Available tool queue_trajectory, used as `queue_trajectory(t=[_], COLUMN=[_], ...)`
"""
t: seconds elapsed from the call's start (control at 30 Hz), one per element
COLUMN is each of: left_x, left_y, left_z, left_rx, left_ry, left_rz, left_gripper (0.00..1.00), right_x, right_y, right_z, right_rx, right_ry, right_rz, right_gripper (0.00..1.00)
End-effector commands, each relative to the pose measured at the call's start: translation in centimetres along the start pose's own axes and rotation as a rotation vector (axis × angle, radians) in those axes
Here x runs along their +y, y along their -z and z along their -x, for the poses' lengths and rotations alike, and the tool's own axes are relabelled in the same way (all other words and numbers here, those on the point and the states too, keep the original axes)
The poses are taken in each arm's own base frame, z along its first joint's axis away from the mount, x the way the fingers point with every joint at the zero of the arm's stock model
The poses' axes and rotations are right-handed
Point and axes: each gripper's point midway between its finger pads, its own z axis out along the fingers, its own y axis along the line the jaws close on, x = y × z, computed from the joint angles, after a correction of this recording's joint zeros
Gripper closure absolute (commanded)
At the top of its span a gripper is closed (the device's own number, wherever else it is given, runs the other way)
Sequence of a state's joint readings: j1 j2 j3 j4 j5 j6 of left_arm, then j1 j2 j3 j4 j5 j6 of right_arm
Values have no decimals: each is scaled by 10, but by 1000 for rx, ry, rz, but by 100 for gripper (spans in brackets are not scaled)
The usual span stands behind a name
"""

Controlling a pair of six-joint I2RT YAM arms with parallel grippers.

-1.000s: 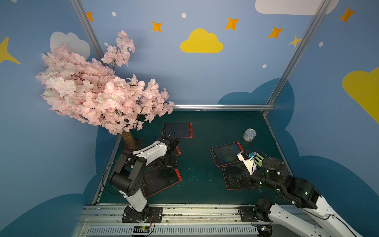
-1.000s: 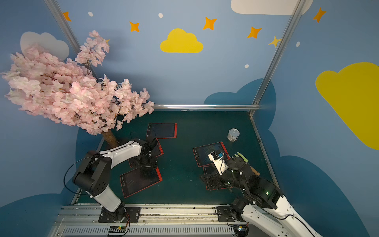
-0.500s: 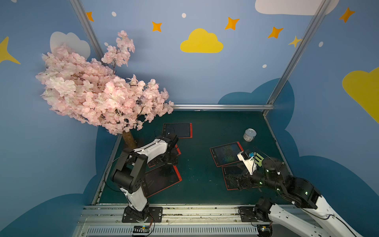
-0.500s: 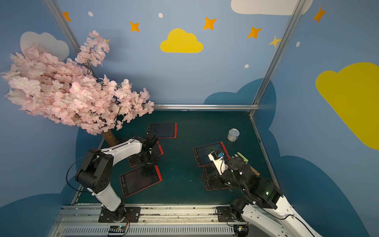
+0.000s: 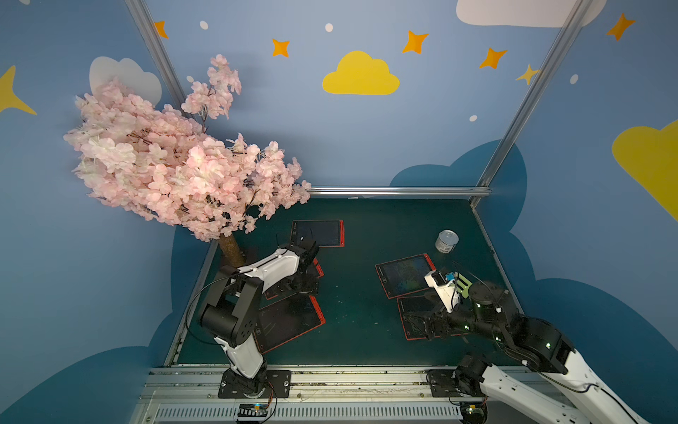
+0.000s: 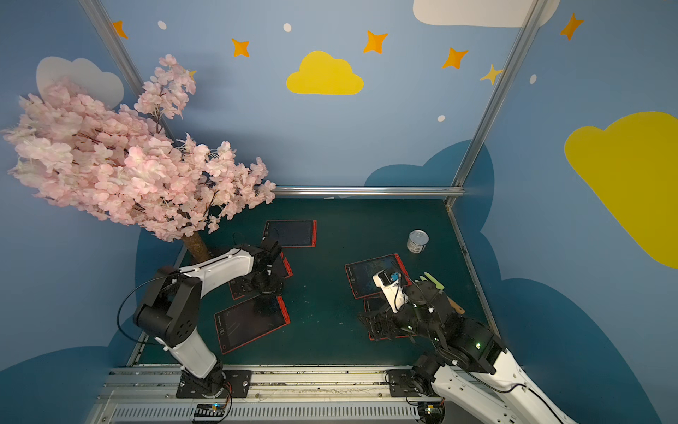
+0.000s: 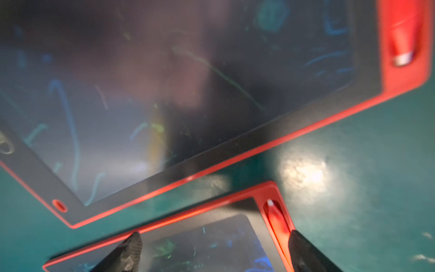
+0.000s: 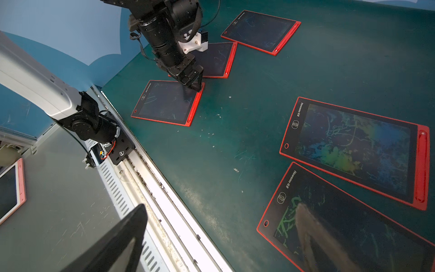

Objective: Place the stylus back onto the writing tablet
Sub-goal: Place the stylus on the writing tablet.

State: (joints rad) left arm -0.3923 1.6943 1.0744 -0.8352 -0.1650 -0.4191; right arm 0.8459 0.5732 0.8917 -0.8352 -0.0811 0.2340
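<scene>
1. The red stylus [image 7: 277, 219] lies lengthwise in the red side rail of the writing tablet [image 7: 207, 245], with its white tip toward the tablet's corner. The view is blurred, so I cannot tell whether it is fully seated.
2. The writing tablet lies flat at the front left of the dark green worktop [image 5: 359, 293].
3. The left tool [image 7: 214, 235] points down at that corner with its fingers spread and nothing gripped. One fingertip [image 7: 131, 245] is over the screen and the other is just beside the stylus's back end. I cannot tell whether it touches the stylus.
4. Just beyond lies a second tablet [image 7: 188, 94], with a narrow strip of worktop between the two. Its screen carries faint coloured strokes, and a second stylus [image 7: 401, 42] sits in its rail.
5. A third tablet [image 5: 318, 233] lies farther back, near the tree.
6. On the right side, a scribbled tablet [image 8: 353, 150] shows blue and green marks and has a red pen in its rail.
7. A green-marked tablet [image 8: 341, 226] lies just beside the scribbled one, toward the front.
8. The right tool [image 8: 221, 206] is held above the worktop's front edge, fingers spread wide and empty. One finger is over the green-marked tablet.
9. A small can [image 5: 447, 241] stands upright toward the back right, well apart from the tablets.
10. A pink blossom tree [image 5: 176, 172] rises from the back left corner, its branches overhanging that side.
</scene>
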Motion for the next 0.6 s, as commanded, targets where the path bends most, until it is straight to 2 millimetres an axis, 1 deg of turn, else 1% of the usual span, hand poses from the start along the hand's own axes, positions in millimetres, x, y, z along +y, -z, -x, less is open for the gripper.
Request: queue_trajectory(t=[0.0,0.13,0.3,0.43,0.57], left_x=[3,-1,-6,-3,5], left_y=[30,53,78,95,105], left_z=[9,22,32,35,38], left_rx=[-73,-176,-311,-408,-533], left_ry=[12,11,-12,-24,-1], left_rz=[-24,-75,-155,-175,-180], left_gripper=[4,3,0,0,0], right_x=[-14,-28,-31,-31,-32], right_y=[1,3,1,-2,-7], right_z=[5,14,24,28,33], right_rx=[-30,-82,-119,-124,-127], right_ry=[-30,-52,-31,-30,-32], right_rz=[-83,-162,-185,-186,-192], right_gripper=[3,3,3,3,2])
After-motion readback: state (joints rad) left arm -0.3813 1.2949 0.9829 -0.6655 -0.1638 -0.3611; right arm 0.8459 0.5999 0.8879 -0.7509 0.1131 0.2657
